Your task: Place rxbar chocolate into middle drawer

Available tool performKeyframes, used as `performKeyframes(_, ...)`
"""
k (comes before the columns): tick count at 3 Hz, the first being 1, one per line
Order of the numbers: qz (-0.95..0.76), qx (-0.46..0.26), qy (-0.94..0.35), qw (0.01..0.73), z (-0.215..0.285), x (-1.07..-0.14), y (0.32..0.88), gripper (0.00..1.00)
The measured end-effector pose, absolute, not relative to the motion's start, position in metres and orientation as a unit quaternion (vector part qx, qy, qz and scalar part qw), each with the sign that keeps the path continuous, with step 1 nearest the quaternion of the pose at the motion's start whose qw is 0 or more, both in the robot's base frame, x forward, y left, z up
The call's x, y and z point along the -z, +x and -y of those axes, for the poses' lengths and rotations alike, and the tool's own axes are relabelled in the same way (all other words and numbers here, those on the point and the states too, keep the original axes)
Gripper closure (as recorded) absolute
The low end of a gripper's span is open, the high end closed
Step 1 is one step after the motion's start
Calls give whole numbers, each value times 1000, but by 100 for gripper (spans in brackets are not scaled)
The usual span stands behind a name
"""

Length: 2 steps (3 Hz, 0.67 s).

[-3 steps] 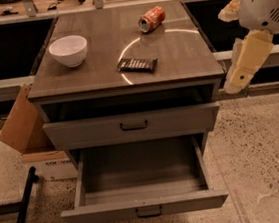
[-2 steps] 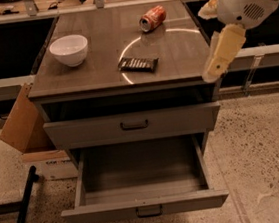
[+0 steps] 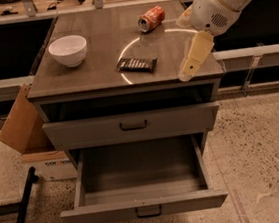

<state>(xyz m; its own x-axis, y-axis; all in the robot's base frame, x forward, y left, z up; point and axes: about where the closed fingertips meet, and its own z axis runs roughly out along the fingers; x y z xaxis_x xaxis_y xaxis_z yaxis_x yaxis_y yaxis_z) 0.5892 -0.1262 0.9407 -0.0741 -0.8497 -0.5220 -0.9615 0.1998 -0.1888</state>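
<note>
The rxbar chocolate (image 3: 137, 64) lies flat on the cabinet top, near its middle, in a dark wrapper. The middle drawer (image 3: 140, 207) is pulled out below and its inside shows nothing in it. My gripper (image 3: 189, 65) hangs from the pale arm that comes in from the upper right. It is over the right front corner of the cabinet top, to the right of the bar and apart from it, holding nothing that I can see.
A white bowl (image 3: 68, 49) stands at the top's left and an orange-red soda can (image 3: 151, 18) lies on its side at the back. The upper drawer (image 3: 131, 126) is shut. A cardboard box (image 3: 22, 124) and a black pole (image 3: 20, 212) are on the floor at left.
My arm and gripper have moved left, from beside the cabinet's right edge to over its right front corner, closer to the bar. Nothing else has moved.
</note>
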Motion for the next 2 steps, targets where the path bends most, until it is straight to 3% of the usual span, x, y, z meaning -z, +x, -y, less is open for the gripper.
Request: performKeyframes(2, -715, -125, -622, 293, 104, -929, 626, 0)
